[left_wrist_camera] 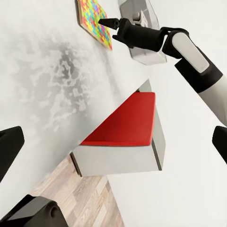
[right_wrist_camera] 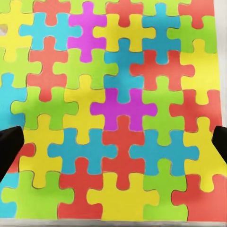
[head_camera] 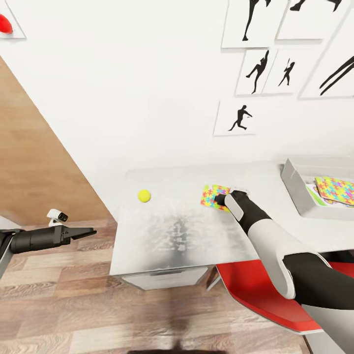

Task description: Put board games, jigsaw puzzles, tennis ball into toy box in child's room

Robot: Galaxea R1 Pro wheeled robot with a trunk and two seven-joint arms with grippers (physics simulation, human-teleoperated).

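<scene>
Multicoloured jigsaw puzzle [head_camera: 215, 196] half under right hand [head_camera: 218, 199]

A red chair [head_camera: 255, 290] stands below the right claw [head_camera: 218, 199], on the near side of it. Black silhouette pictures [head_camera: 237, 118] hang on the white wall [head_camera: 123, 73] above and beyond that claw. A pale drawer unit [head_camera: 164, 279] sits low between the right claw and the left claw [head_camera: 91, 230]. A plank floor [head_camera: 59, 305] lies under the left claw. A brown wood panel [head_camera: 34, 162] rises above it, and high over that is a red-blob picture [head_camera: 6, 23].
</scene>
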